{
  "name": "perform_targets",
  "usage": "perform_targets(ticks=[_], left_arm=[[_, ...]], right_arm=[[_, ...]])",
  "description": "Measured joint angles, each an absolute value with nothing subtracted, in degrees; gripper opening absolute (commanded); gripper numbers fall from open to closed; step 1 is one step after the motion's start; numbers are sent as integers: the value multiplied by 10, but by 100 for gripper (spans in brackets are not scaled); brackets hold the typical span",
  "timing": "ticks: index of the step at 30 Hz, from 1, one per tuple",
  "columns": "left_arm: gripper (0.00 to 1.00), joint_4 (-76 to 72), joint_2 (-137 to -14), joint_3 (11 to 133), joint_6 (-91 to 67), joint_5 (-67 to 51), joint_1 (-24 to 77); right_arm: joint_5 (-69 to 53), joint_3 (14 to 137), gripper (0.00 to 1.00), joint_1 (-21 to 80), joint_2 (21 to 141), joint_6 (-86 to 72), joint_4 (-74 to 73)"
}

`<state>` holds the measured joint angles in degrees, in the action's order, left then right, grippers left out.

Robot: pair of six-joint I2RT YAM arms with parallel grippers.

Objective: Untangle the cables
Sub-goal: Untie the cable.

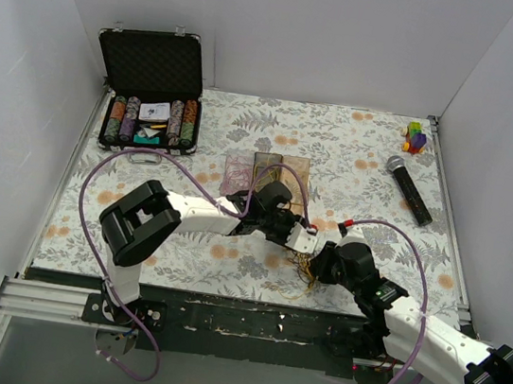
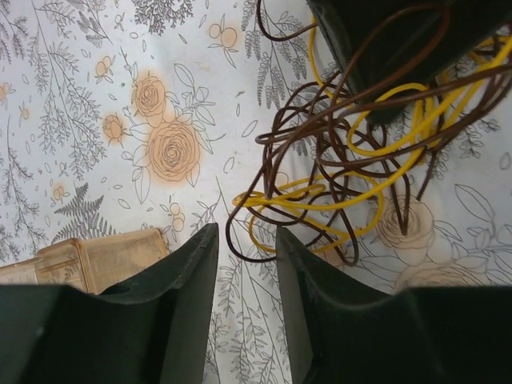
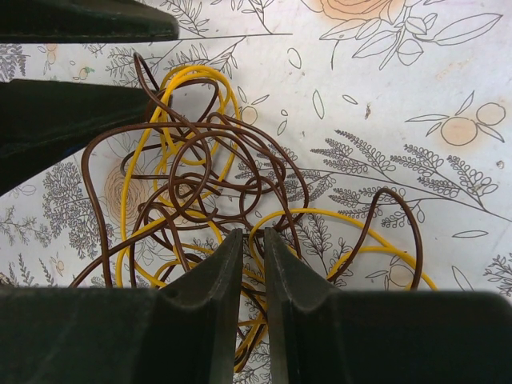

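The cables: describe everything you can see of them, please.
The cables are a loose tangle of thin, plastic-coated brown and yellow strands, looped and crossed, lying on the floral tablecloth near its front edge. Strands show in the narrow gap between the jaws of the right gripper; the left gripper stands open at an outer loop.

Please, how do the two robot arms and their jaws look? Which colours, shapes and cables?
Both the left arm and the right arm have white links with chunky black joints. A thick purple hose runs along each. In the wrist views, the jaws are dark, smooth, tapering wedges.
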<state>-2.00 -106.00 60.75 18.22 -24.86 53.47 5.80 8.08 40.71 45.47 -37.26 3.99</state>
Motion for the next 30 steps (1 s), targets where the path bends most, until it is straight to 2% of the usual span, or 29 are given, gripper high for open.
perform_targets(ticks=[3,9,15,21,22,26,30], left_arm=[[38,20,-1040,608,180,-249,535],[33,59,-1000,608,175,-255,534],[35,41,-1003,609,163,-253,534],[32,25,-1041,627,154,-250,534],[29,26,-1045,629,154,-250,533],[6,25,-1053,638,154,-248,533],[0,15,-1054,639,156,-245,533]], right_arm=[[58,81,25,407,455,-373,40],[58,81,25,407,455,-373,40],[58,81,25,407,457,-373,42],[57,81,25,407,459,-373,45],[57,81,25,407,459,-373,45],[57,81,25,407,458,-373,45],[57,81,25,407,458,-373,45]])
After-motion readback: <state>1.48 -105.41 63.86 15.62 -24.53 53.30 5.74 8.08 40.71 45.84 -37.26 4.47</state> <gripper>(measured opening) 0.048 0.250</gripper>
